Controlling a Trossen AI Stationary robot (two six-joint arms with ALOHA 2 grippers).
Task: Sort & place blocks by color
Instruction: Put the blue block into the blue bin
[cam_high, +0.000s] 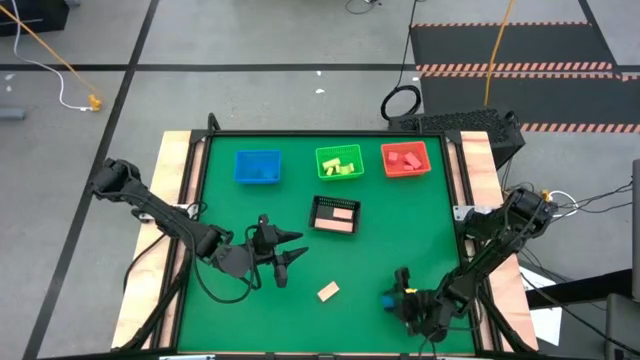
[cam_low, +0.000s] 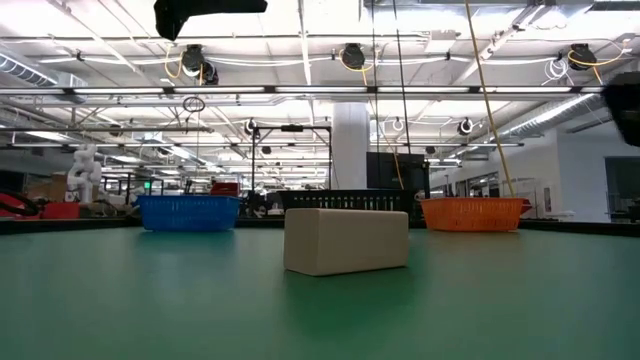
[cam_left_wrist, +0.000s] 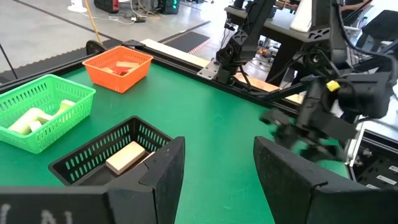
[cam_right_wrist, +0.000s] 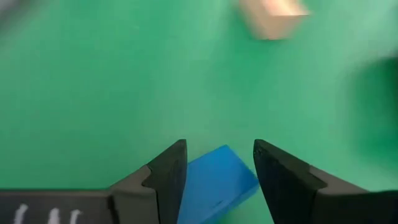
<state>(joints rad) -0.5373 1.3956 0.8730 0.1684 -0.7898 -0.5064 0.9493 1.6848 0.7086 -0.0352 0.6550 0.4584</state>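
A loose tan block (cam_high: 328, 291) lies flat on the green mat near the near edge, and it also shows in the low view as the tan block (cam_low: 346, 240). A blue block (cam_high: 388, 298) lies on the mat at my right gripper (cam_high: 401, 287), which is low over the near right of the table. In the right wrist view the blue block (cam_right_wrist: 217, 182) sits between the open fingers. My left gripper (cam_high: 286, 251) hangs open over the mat's left half, empty, left of the tan block. My right gripper stands with one open finger on each side of the blue block, coming from above. One corner of the block (cam_right_wrist: 255, 180) reaches up to a finger (cam_right_wrist: 273, 180). Whether it touches, I cannot tell. The block looks to lie on the mat.
Along the far edge stand a blue tray (cam_high: 257, 166), a green tray (cam_high: 340, 162) with yellow-green blocks and a red tray (cam_high: 405, 158) with red blocks. A black mesh tray (cam_high: 335, 214) at mid-table holds tan blocks. The loose tan block lies between the grippers.
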